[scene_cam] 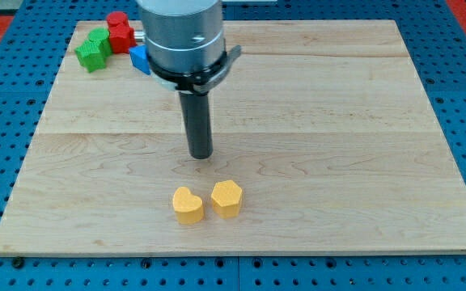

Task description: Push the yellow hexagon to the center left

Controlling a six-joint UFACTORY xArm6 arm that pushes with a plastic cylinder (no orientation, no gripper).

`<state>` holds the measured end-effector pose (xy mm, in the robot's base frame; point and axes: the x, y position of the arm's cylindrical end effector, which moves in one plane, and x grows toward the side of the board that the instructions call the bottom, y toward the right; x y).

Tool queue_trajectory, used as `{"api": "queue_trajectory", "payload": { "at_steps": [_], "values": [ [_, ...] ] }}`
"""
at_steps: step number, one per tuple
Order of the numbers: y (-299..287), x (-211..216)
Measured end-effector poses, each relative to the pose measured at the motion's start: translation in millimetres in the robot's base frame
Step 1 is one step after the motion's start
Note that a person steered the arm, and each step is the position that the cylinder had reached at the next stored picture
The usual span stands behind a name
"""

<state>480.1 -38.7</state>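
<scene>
Green block (93, 48) and red block (119, 31) huddle at the far left corner of the wooden bench (362, 121), with a blue block (140, 59) just beside them, half hidden behind the arm, all well clear of the work. Nearer, a yellow heart-like block (188, 204) sits just left of the yellow hexagon (226, 198), almost touching. My tip (201, 155) stands just beyond both, apart, so the heart blocks a straight leftward shove; no jaws exist here.

Bright, even light from above; the bench (314, 105) shows soft glare at the view's top, short faint shadows, and sharp focus throughout.
</scene>
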Motion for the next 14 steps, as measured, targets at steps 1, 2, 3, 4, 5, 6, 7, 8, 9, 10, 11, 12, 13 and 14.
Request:
{"api": "queue_trajectory", "payload": {
  "at_steps": [1, 2, 3, 4, 5, 6, 7, 8, 9, 10, 11, 12, 13, 14],
  "values": [
    [60, 11],
    [141, 48],
    [197, 84],
    [122, 96],
    [23, 93],
    [30, 77],
    [26, 108],
    [-22, 131],
    [-53, 122],
    [-20, 88],
    [21, 73],
    [41, 65],
    [67, 58],
    [30, 20]
  ]
}}
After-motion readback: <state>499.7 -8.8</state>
